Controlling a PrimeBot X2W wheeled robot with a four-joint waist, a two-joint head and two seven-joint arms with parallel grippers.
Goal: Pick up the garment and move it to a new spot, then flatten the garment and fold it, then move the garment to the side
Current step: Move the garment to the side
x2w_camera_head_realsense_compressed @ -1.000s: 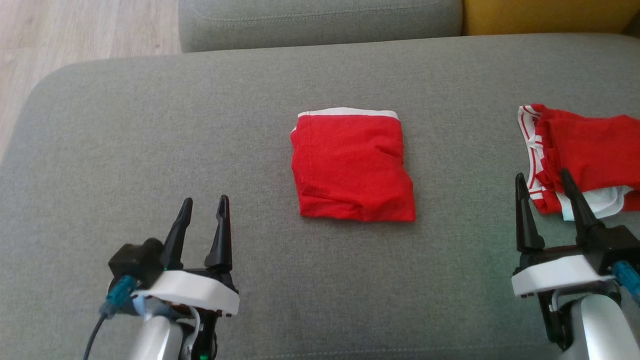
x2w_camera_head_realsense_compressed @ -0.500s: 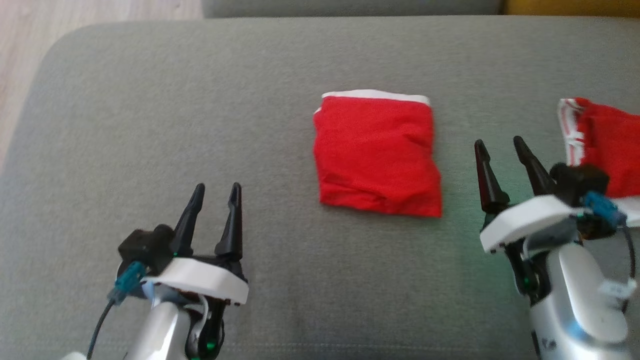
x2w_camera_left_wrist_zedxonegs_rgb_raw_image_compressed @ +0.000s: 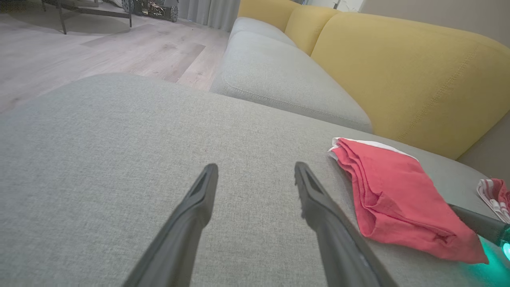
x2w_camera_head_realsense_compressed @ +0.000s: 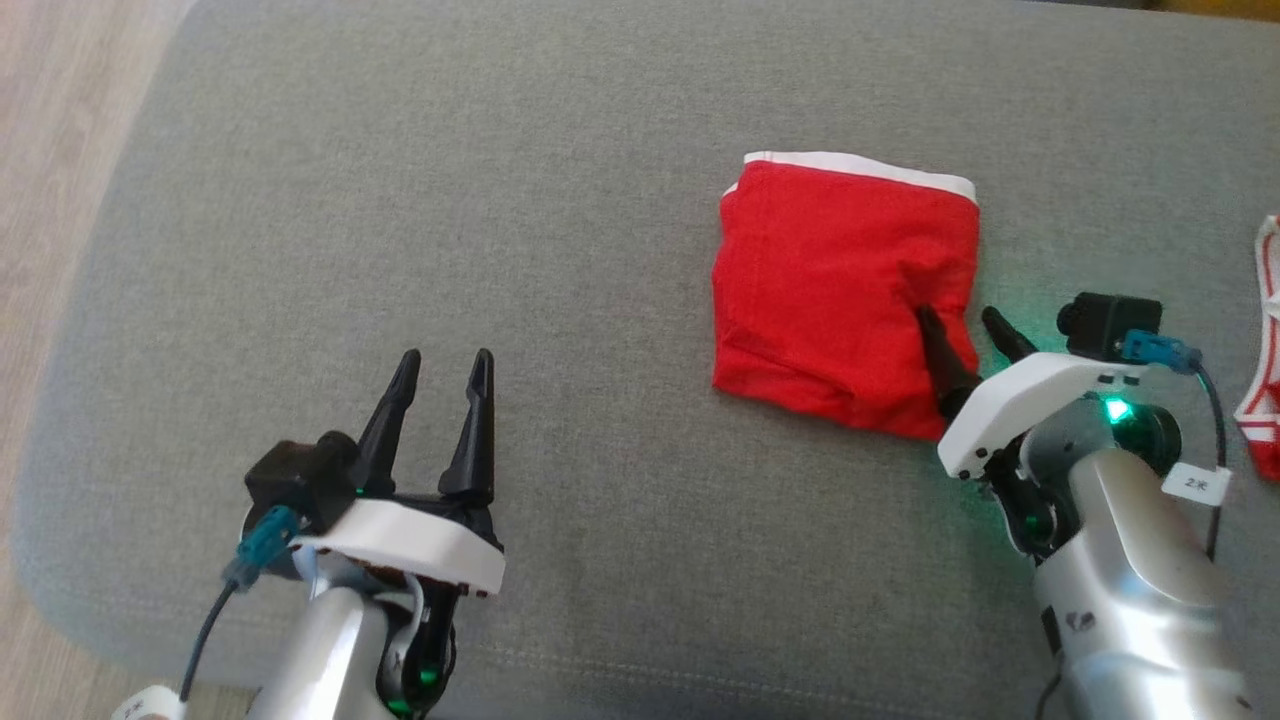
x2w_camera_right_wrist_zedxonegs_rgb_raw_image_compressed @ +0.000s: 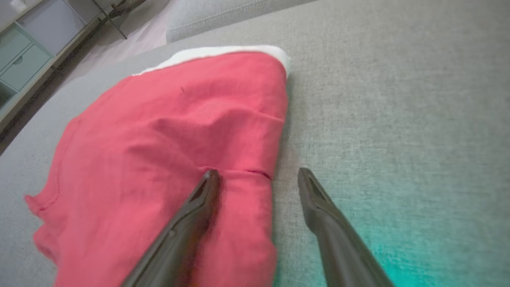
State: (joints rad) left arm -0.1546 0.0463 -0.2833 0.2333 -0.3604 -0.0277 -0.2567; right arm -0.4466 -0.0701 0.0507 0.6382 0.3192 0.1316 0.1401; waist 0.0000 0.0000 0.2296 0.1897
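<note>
The garment (x2w_camera_head_realsense_compressed: pixel 830 285) is red with a white band along its far edge and lies folded into a rough square on the grey cushion (x2w_camera_head_realsense_compressed: pixel 400 200). My right gripper (x2w_camera_head_realsense_compressed: pixel 958 318) stands open at its near right edge: the left finger is over the red cloth, the right finger over the bare cushion beside it. The right wrist view shows the same straddle, gripper (x2w_camera_right_wrist_zedxonegs_rgb_raw_image_compressed: pixel 258 173) across the garment's (x2w_camera_right_wrist_zedxonegs_rgb_raw_image_compressed: pixel 159 151) edge, nothing pinched. My left gripper (x2w_camera_head_realsense_compressed: pixel 447 358) is open and empty over the cushion, well left of the garment (x2w_camera_left_wrist_zedxonegs_rgb_raw_image_compressed: pixel 398 199); in its own view the left gripper (x2w_camera_left_wrist_zedxonegs_rgb_raw_image_compressed: pixel 255 167) points across the grey fabric.
A second red garment (x2w_camera_head_realsense_compressed: pixel 1262 340) with a red-and-white striped band lies at the cushion's right edge. Wooden floor (x2w_camera_head_realsense_compressed: pixel 50 150) runs along the left. Beyond the cushion stand a grey sofa seat (x2w_camera_left_wrist_zedxonegs_rgb_raw_image_compressed: pixel 279 79) and a yellow backrest (x2w_camera_left_wrist_zedxonegs_rgb_raw_image_compressed: pixel 398 71).
My right gripper has swung left and forward from beside the second garment to the folded garment's right edge. The head view has shifted. The left gripper stays put.
</note>
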